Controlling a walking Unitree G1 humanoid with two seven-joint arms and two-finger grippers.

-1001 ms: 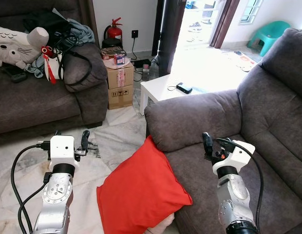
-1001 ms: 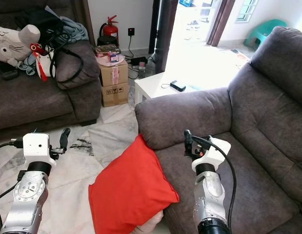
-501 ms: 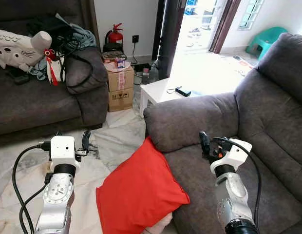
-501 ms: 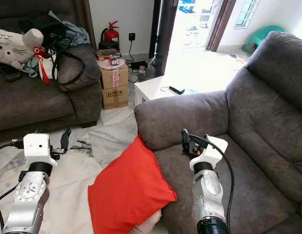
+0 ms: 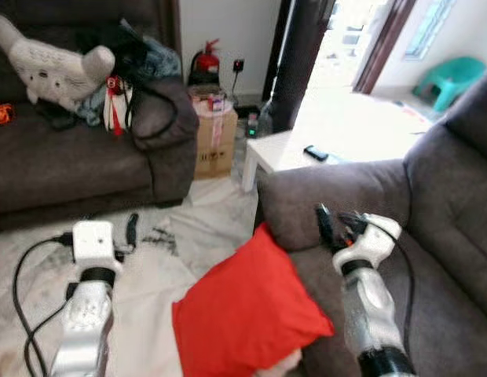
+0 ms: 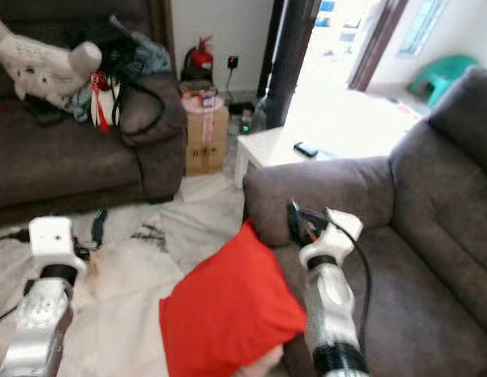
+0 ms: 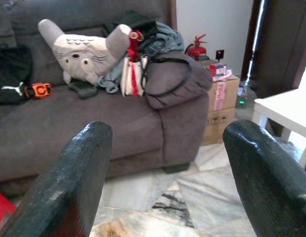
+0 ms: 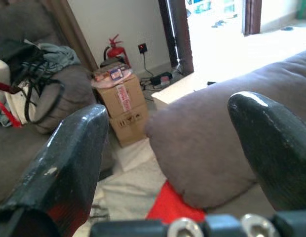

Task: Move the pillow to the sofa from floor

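The red pillow [image 5: 247, 314] stands on one corner on the marble floor and leans against the front of the grey sofa [image 5: 444, 267], just below its armrest [image 5: 330, 188]. My left gripper [image 5: 131, 228] is held out over the floor to the left of the pillow, open and empty; in the left wrist view its fingers [image 7: 74, 173] stand wide apart. Above the sofa seat, just right of the pillow's top corner, my right gripper [image 5: 325, 225] is also open and empty. Between its spread fingers [image 8: 69, 163] a bit of the pillow [image 8: 175, 210] shows.
A second dark sofa [image 5: 71, 165] at the left carries a grey plush toy [image 5: 55, 63], bags and clothes. Behind the armrest stand a white low table [image 5: 287, 149], a cardboard box [image 5: 216, 141] and a fire extinguisher [image 5: 206, 59]. A teal stool [image 5: 455, 75] is far right.
The whole picture has shifted right and blurred, so the camera has turned left. Both arms keep their pose and the pillow still leans on the sofa.
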